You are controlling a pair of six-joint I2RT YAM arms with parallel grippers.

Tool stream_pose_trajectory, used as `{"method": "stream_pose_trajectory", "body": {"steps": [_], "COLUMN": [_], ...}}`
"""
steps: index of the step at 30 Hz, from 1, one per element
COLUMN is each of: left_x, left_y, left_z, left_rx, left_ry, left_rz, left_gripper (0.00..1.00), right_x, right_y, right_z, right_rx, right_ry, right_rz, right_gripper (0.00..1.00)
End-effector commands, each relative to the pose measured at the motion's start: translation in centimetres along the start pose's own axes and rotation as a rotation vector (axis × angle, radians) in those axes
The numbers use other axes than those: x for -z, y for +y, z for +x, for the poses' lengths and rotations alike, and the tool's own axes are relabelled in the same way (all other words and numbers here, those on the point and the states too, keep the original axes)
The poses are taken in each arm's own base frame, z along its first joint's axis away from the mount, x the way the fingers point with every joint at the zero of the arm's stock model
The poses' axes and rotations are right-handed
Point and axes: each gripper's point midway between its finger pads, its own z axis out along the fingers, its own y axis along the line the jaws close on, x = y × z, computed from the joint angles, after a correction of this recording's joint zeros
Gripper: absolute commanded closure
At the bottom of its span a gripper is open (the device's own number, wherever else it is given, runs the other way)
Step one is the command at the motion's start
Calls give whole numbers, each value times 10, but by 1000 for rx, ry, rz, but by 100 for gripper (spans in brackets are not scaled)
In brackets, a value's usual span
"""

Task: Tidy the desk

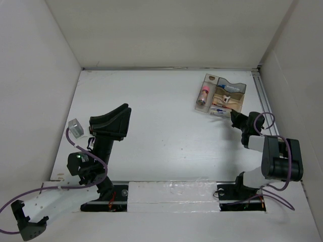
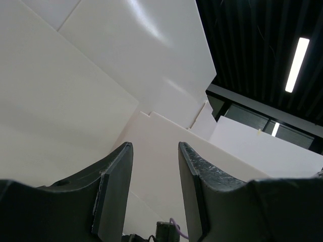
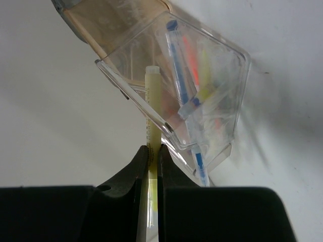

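Note:
The white desk [image 1: 161,116] holds a clear compartment tray [image 1: 246,86] at the back right. My right gripper [image 1: 233,119] sits just in front of the tray. In the right wrist view it [image 3: 152,148] is shut on a pale yellow pen [image 3: 153,111], whose far end pokes over the tray's near rim [image 3: 126,85]. Blue pens [image 3: 176,65] lie in that compartment. My left gripper [image 1: 121,113] is raised at the left and points upward. In the left wrist view it [image 2: 154,146] is open and empty, facing the wall panels.
A small grey camera sits on the left arm. A pink tube [image 1: 204,94] lies in the tray's left compartment. A metal rail [image 1: 262,96] runs along the right edge. White panels wall the desk.

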Motion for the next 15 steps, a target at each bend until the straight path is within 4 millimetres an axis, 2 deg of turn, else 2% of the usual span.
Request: {"method": "stream_pose_trajectory", "body": {"steps": [1,5,8,9,12,13,15], "left_x": [-4,-5,-6,-7,-6,-6,-7], "left_y": [-12,-9,-10,-10,-9,-9,-9], "left_z": [-16,-15,-14,-13,-13,-13,-13], "left_rx": [25,16,17,13,17,15,14], "left_ry": [-54,-52,-50,-48,-49,-48,-48], "left_rz": [35,20,28,26,20,23,21], "left_gripper": [63,63,63,63,63,63,63], "right_x": [-9,-14,-15,-15,-11,-11,-6], "right_y": [24,31,36,37,43,43,54], "right_z": [8,14,21,21,36,37,44], "right_rx": [-4,1,25,28,68,71,88], "right_ry": [30,45,57,50,94,99,119], "right_rz": [-41,-57,-59,-59,-77,-76,-103], "right_gripper": [93,85,71,62,52,52,50]}}
